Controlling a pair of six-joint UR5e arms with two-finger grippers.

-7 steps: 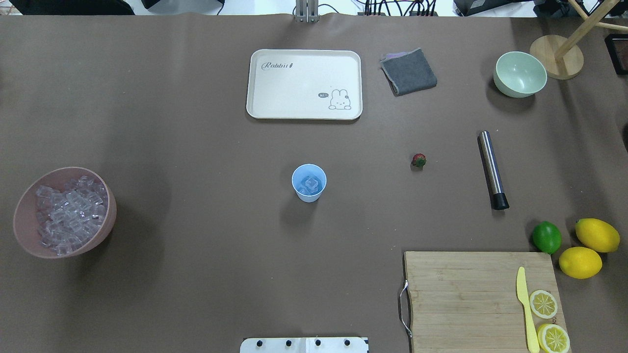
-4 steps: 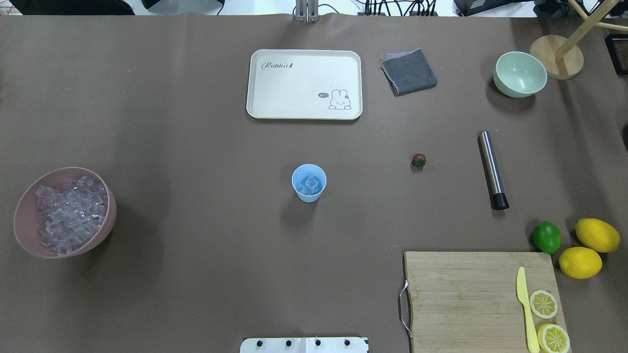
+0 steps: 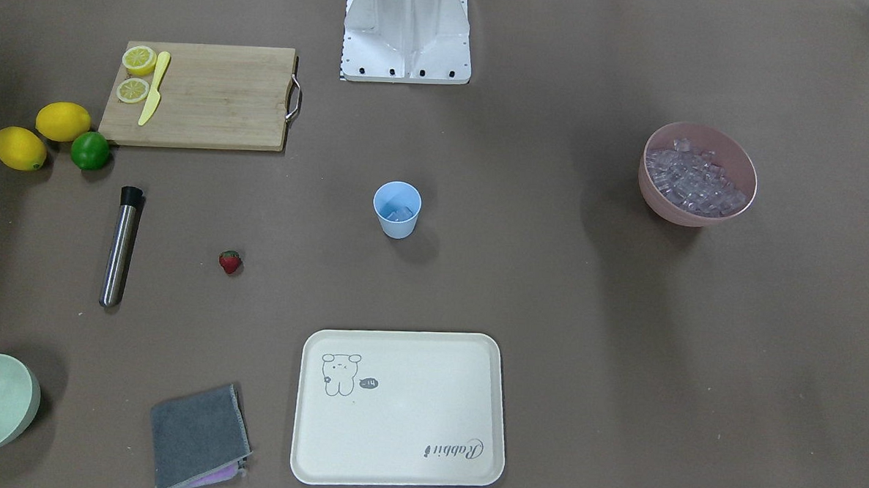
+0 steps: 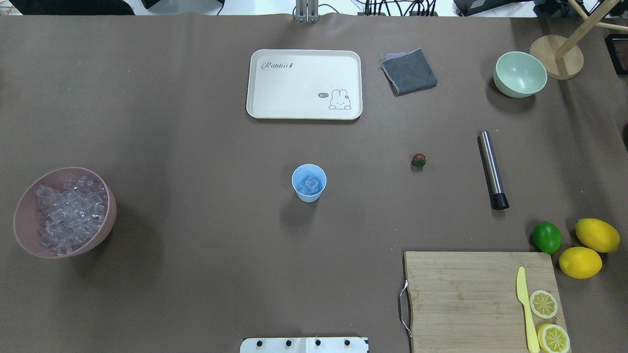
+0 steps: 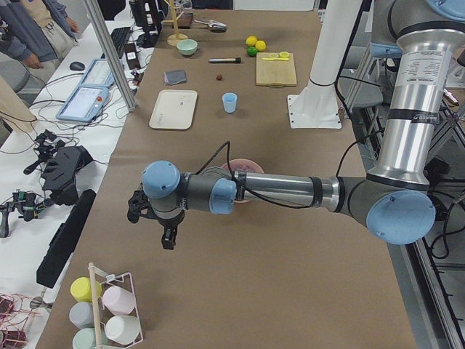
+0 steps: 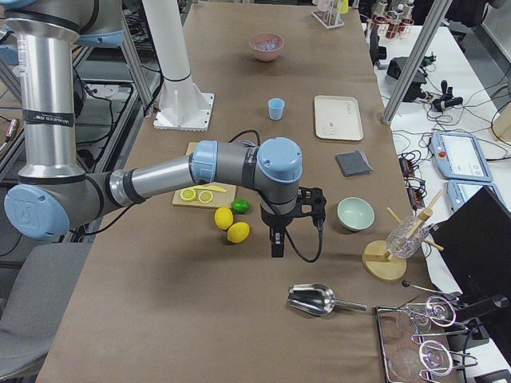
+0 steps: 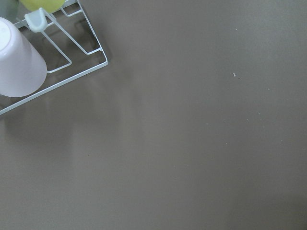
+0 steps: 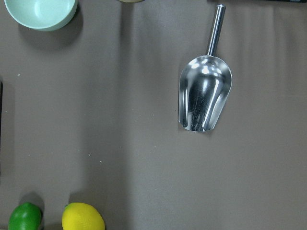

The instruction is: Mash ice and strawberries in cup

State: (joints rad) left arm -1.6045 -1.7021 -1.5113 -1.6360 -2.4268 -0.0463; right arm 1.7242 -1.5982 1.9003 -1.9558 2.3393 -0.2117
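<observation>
Bring the right gripper (image 6: 275,242), jaw state impossible to tell here as with the left gripper (image 5: 168,238), across to the strawberry (image 4: 418,160) lying bare between steel muddler (image 4: 491,169) and cup (image 4: 308,197), pinch softly, then release above the ice (image 4: 311,185) inside that mid-table cup.

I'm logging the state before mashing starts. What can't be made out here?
Ice in the cup: overhead, the cubes are too small and clear to count; in the front view, the wall hides most.
</observation>
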